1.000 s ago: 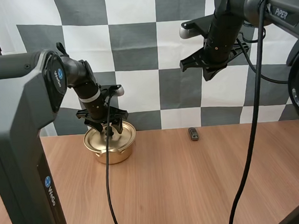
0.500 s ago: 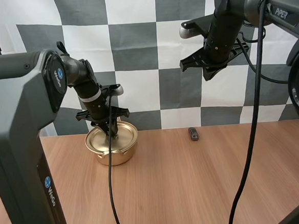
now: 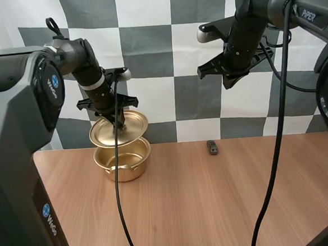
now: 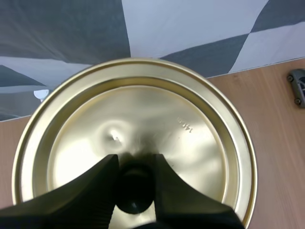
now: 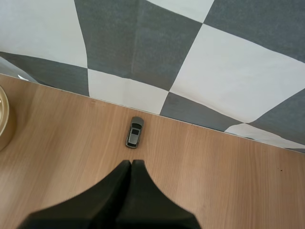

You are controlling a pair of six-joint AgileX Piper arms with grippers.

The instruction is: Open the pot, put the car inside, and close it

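Two black fingers of the left gripper (image 3: pixel 118 125) pinch the dark knob (image 4: pixel 135 193) at the centre of the gold lid (image 3: pixel 132 121), one finger pressed to each side of it, so this gripper is clamped on the lid and carries it in the air. The lid hangs just above the pot (image 3: pixel 121 161), a little tilted, and a gap between lid and rim lets the pot's shiny inner wall show. From the left wrist view the lid (image 4: pixel 143 119) is seen from over its top, with its raised rings around the held knob and the left gripper (image 4: pixel 135 162) closed tight about that knob. The pot stands open on the wooden table (image 3: pixel 214 204), with one small handle turned toward the arms' bases. To the right of the pot, well apart from it and about as far back on the table, lies the little grey car (image 3: pixel 212 147). The right gripper (image 3: pixel 229 83) hangs high over the table, right of the pot and above the car's stretch of wood. In the right wrist view its fingers lie pressed together as one dark wedge with nothing between them, the right gripper (image 5: pixel 131 164) pointing at the car (image 5: pixel 134 132) from well above.
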